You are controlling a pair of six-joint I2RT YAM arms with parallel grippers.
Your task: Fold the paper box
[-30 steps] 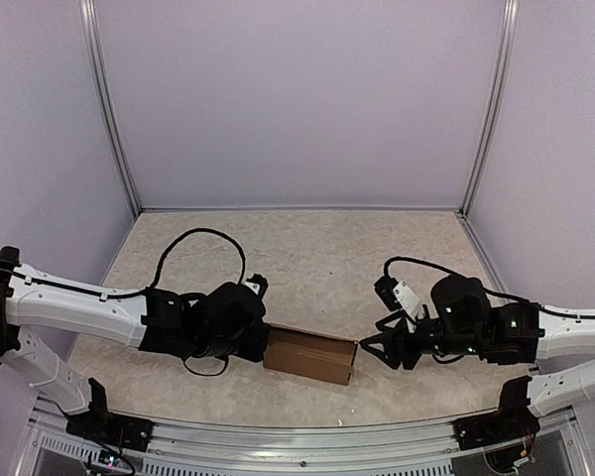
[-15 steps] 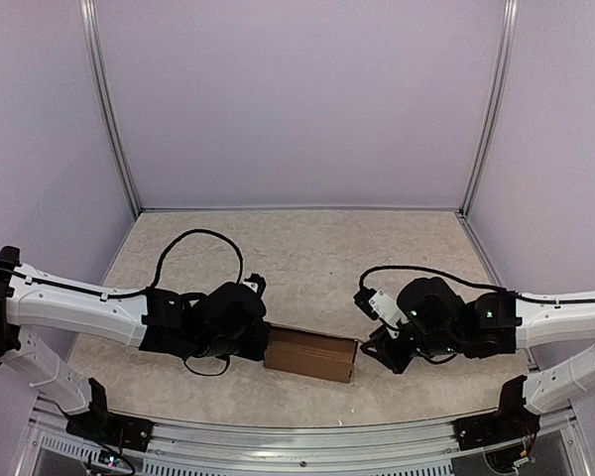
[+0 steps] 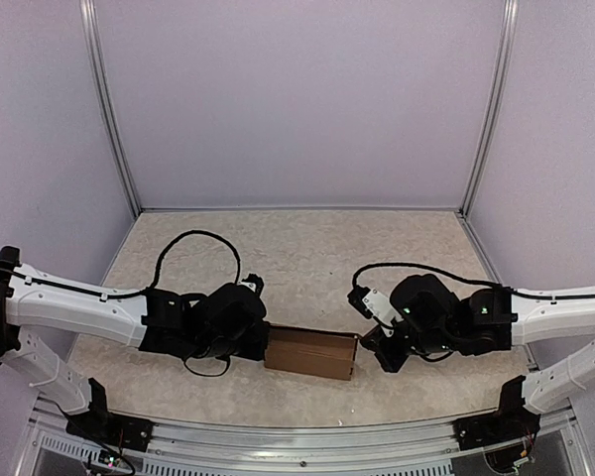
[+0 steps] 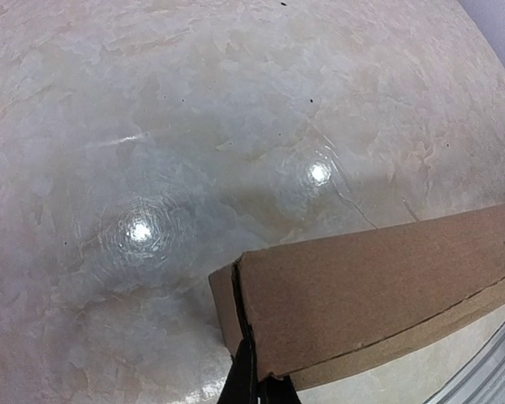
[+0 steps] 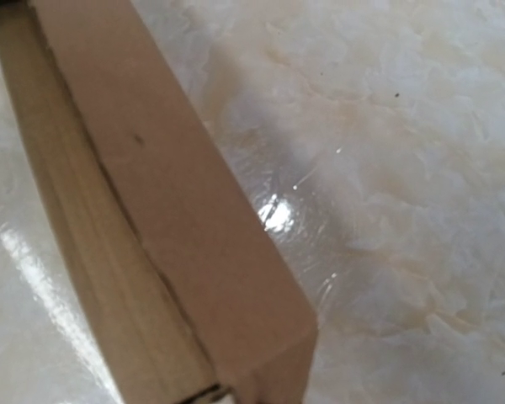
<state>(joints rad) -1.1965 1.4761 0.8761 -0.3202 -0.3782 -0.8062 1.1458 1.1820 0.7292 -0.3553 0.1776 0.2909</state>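
The paper box (image 3: 310, 354) is a small open-topped brown carton lying lengthwise near the table's front edge. My left gripper (image 3: 265, 345) is at its left end. In the left wrist view its black fingertips (image 4: 246, 380) are pressed together, shut, against the seam on the end face of the paper box (image 4: 379, 278). My right gripper (image 3: 365, 349) is up against the carton's right end. In the right wrist view the paper box (image 5: 160, 219) fills the left side. That gripper's own fingers are hidden below the frame, and nothing shows between them.
The table (image 3: 307, 258) is a pale marbled surface with grey walls on three sides. A metal rail (image 3: 297, 436) runs along the near edge just in front of the carton. Black cables (image 3: 203, 238) loop above each wrist.
My right gripper has moved left to the carton's right end and gone from open to shut. The left arm and the carton have stayed where they were.
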